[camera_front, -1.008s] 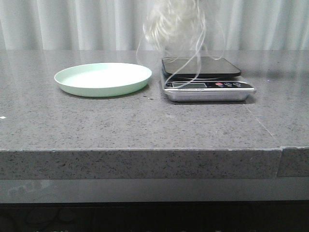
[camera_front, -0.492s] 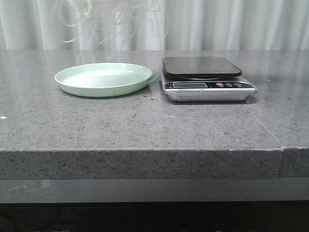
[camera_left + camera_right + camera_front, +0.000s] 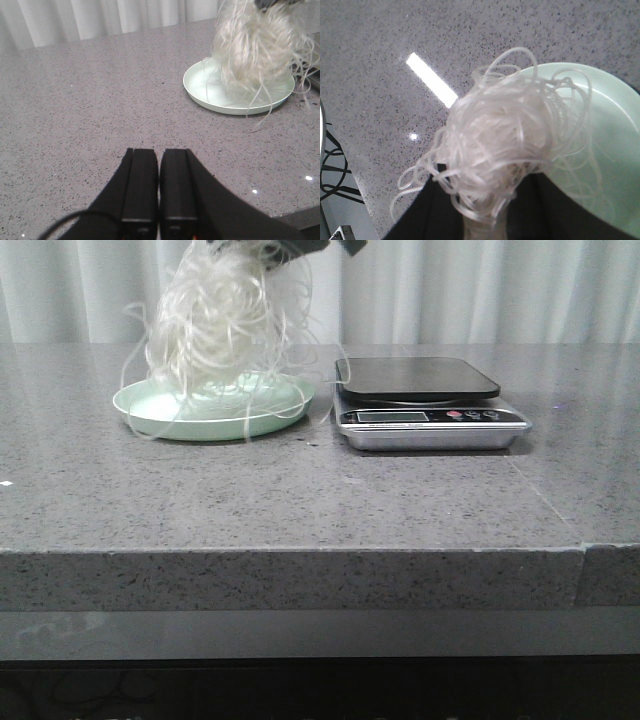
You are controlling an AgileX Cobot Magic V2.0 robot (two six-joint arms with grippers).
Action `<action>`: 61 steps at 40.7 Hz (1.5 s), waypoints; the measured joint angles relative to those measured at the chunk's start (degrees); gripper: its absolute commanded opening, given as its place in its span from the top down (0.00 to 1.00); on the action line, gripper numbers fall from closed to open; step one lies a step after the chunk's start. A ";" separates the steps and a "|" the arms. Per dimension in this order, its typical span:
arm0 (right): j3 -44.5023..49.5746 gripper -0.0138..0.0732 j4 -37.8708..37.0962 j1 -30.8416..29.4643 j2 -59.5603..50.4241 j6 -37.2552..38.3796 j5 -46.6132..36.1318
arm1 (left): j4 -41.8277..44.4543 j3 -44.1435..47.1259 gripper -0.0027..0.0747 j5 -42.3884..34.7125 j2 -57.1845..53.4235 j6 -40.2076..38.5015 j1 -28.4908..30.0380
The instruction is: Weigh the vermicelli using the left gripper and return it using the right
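A tangled bundle of pale vermicelli (image 3: 215, 330) hangs from my right gripper (image 3: 270, 248) at the top edge of the front view. Its lower strands reach down into the light green plate (image 3: 150, 420). In the right wrist view the black fingers (image 3: 440, 210) are shut on the vermicelli (image 3: 500, 145) above the plate (image 3: 615, 150). The black-topped silver scale (image 3: 425, 400) stands bare to the right of the plate. My left gripper (image 3: 159, 155) is shut and empty, low over the grey counter. It is well away from the plate (image 3: 200, 92) and the vermicelli (image 3: 252, 45).
The grey speckled counter (image 3: 300, 500) reaches to a front edge near the camera, with a seam at the right. White curtains (image 3: 500, 290) hang behind. Loose strands hang over the plate's rim toward the scale.
The vermicelli has moved left from above the scale to over the plate and come down into it. The scale's platform is now bare.
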 measured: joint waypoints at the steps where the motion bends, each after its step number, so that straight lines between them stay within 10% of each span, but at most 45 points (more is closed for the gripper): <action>1: 0.00 0.67 0.00 0.11 0.33 0.00 0.00 | 0.00 0.00 0.79 -0.10 0.00 0.00 0.00; 15: 0.00 0.65 -0.22 0.39 2.17 0.12 -0.11 | 0.00 0.00 0.79 -0.10 0.00 0.00 0.00; 27: 0.00 0.25 0.80 0.39 2.22 0.34 -0.22 | 0.00 0.00 0.79 -0.10 0.00 0.00 0.00; 45: -6.93 0.27 3.56 -0.72 2.22 0.42 -0.69 | 0.00 0.00 0.79 -0.10 0.00 0.00 0.00; 55: -15.60 0.66 3.67 -6.59 2.22 2.29 -0.69 | 0.00 0.00 0.79 -0.10 0.00 0.00 0.00; 61: -18.36 0.66 3.67 -11.12 2.22 3.74 -0.58 | 0.00 0.00 0.79 -0.10 0.00 0.00 0.00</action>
